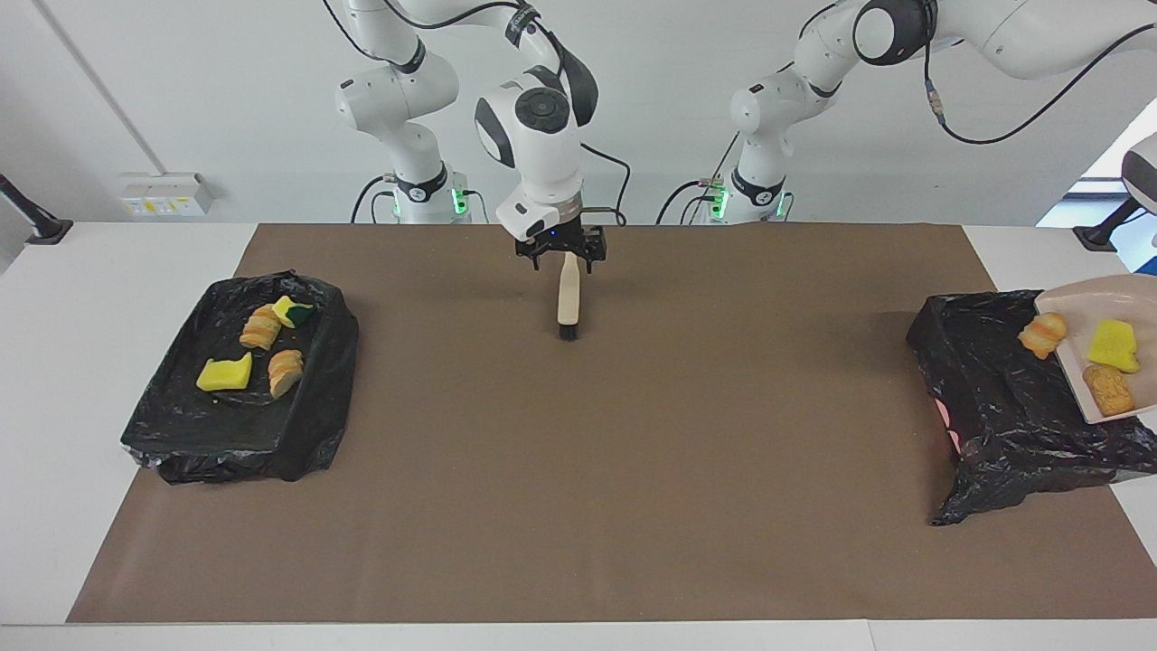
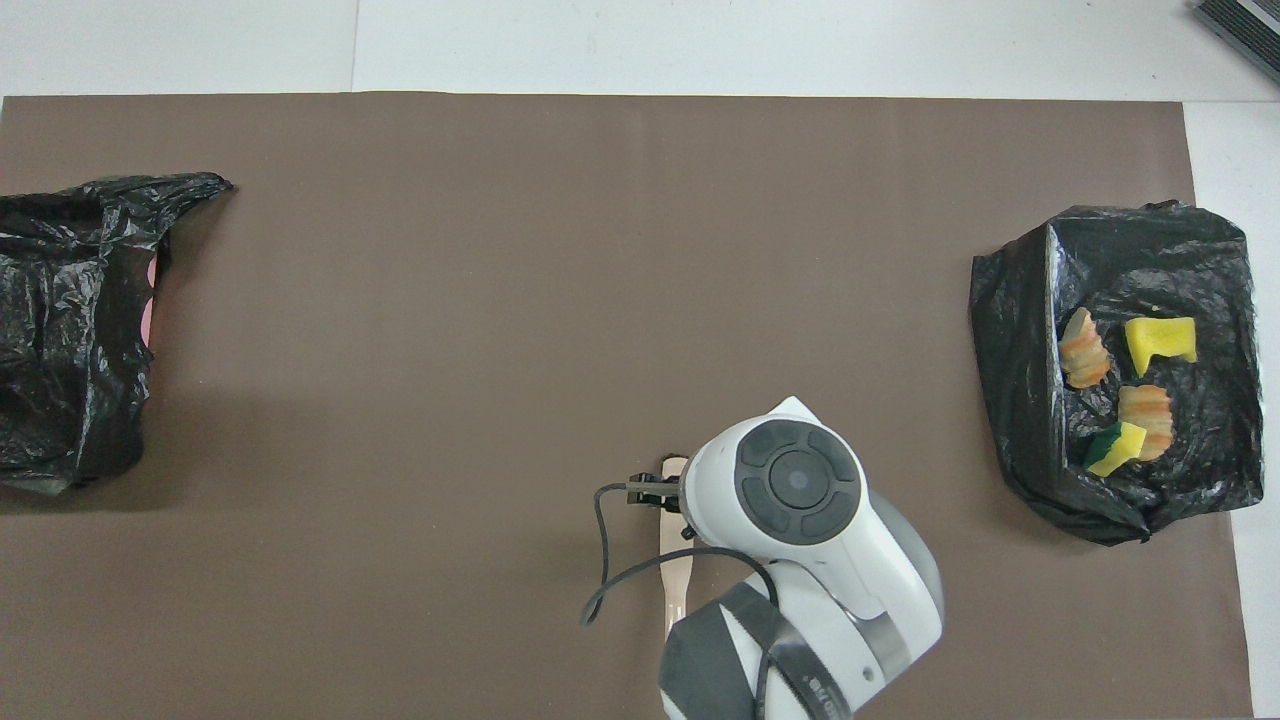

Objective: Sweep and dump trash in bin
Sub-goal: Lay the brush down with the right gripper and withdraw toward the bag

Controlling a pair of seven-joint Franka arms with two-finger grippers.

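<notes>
At the right arm's end of the table (image 1: 54,362), a black-lined bin (image 1: 181,434) is seen resting on the brown mat (image 1: 633,470). Four scraps are counted inside it: a yellow sponge piece (image 1: 224,373), a bread chunk (image 1: 285,371) just beside it, a second bread chunk (image 1: 260,330) nearer to the robots, and a green-backed sponge piece (image 1: 294,312) touching that one.

On to the middle. The brush (image 1: 568,303) is laid flat on the mat, its black bristle end pointed away from the robots. The right tool (image 1: 560,251) is poised well above the bristle end, with the fingers spread wider than the handle, so nothing is gripped. From overhead, much of the brush (image 2: 675,560) is covered by the white wrist.

Over at the left arm's end, a second black-lined bin (image 1: 994,407) is found. The beige dustpan (image 1: 1085,307) is held tilted above it, cut off by the frame edge. A yellow sponge piece (image 1: 1112,344) and a tan chunk (image 1: 1107,389) are carried in the pan. A third chunk (image 1: 1041,334) is at the pan's low lip against the black liner; whether it rests on the pan cannot be told. The left tool is out of frame, so its grip cannot be reported.
</notes>
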